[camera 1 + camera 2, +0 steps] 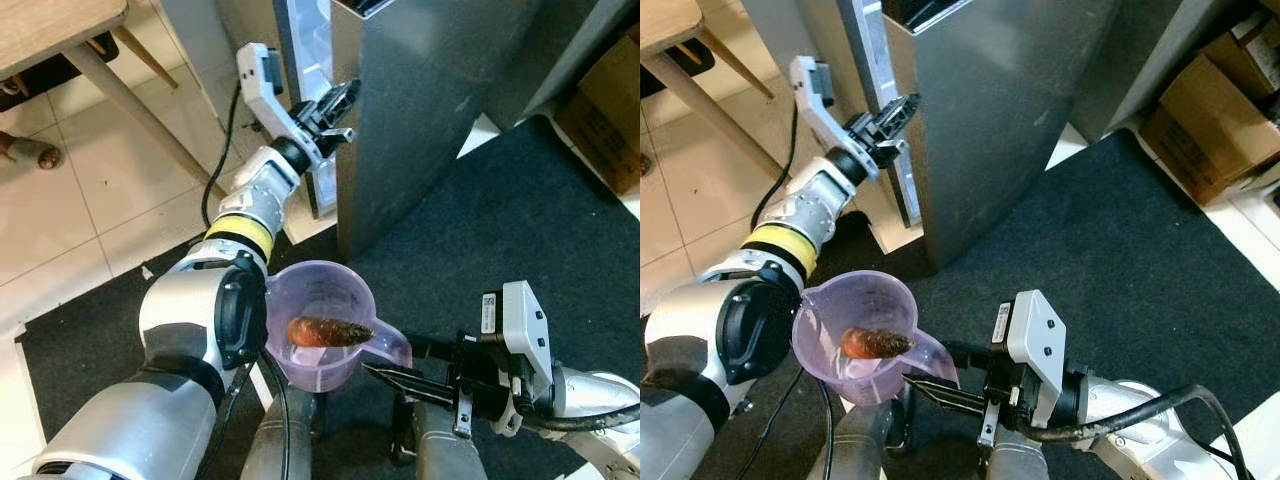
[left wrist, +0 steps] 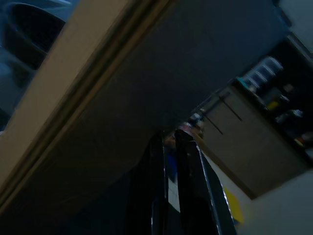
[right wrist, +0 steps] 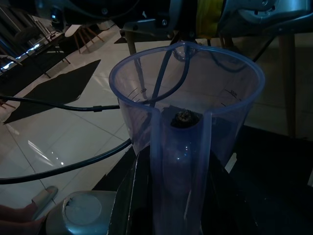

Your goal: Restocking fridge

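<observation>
The left end effector (image 1: 338,108), fingers pinched nearly together, reaches at the edge of the grey fridge door (image 1: 430,110), which already stands open. The right end effector (image 1: 385,375) grips the handle of a purple jug (image 1: 318,325) holding a carrot (image 1: 328,332), low before the robot. Next, swing the door wide; open dark mat (image 1: 530,220) lies rightward, a bench leg (image 1: 140,110) leftward.

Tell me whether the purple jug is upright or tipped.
Upright: the purple jug, held by the right gripper, opens upward, with the carrot resting inside.
</observation>
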Controlling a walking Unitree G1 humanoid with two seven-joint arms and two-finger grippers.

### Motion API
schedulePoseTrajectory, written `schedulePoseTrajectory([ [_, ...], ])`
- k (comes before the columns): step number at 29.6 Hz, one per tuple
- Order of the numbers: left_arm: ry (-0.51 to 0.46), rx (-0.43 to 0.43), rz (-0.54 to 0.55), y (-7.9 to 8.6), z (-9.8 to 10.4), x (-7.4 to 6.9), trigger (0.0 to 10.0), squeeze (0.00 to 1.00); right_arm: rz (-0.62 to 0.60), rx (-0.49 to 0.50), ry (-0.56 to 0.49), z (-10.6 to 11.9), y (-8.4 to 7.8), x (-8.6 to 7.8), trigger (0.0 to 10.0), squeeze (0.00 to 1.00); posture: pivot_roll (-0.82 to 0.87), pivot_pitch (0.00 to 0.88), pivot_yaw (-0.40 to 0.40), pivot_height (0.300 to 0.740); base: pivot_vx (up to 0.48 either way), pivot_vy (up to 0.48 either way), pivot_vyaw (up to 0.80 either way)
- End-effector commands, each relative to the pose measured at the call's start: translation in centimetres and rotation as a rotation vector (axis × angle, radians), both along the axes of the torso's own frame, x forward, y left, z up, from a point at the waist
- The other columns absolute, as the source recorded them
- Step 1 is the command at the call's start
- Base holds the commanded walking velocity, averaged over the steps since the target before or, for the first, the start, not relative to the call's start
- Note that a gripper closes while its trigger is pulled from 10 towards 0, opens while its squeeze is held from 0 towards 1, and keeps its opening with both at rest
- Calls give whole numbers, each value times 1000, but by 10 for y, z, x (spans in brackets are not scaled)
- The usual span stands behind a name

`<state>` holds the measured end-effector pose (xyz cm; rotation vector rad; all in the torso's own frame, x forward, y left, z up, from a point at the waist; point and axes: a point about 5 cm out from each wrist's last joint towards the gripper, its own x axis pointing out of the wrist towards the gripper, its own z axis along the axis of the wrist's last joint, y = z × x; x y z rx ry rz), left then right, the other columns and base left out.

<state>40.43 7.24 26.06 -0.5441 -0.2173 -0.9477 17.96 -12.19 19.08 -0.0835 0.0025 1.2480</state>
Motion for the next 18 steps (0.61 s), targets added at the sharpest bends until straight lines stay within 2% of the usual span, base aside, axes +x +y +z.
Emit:
schedulePoseTrajectory([
  [1, -30, 33, -165, -26, -3, -10, 10000, 0, 39, 13, -9, 5, 3, -7, 10000, 0, -193, 398, 69, 740, 0, 0, 0],
  [3, -30, 33, -165, -26, -3, -10, 10000, 0, 39, 13, -9, 5, 3, -7, 10000, 0, -193, 398, 69, 740, 0, 0, 0],
  [4, -41, 44, -324, -39, -14, -20, 10000, 0, 52, 10, -8, 5, 4, -7, 10000, 0, -190, 390, 71, 740, 0, 0, 0],
  [5, -41, 44, -324, -39, -14, -20, 10000, 0, 52, 10, -8, 5, 4, -7, 10000, 0, -190, 390, 71, 740, 0, 0, 0],
  [7, -39, 51, -421, -46, -22, -27, 10000, 0, 61, 8, -6, 5, 4, -7, 10000, 0, -189, 384, 70, 740, 0, 0, 0],
  [9, -38, 56, -461, -49, -25, -30, 10000, 0, 64, 6, -5, 5, 4, -7, 10000, 0, -191, 380, 70, 740, 0, 0, 0],
  [13, -47, 70, -532, -52, -35, -37, 10000, 0, 76, -6, -3, 3, 4, -7, 10000, 0, -187, 367, 70, 740, 0, 0, 0],
  [18, -53, 37, -480, -38, -38, -34, 10000, 0, 101, -23, 9, -1, 6, -7, 10000, 0, -176, 351, 69, 740, 0, 0, 0],
])
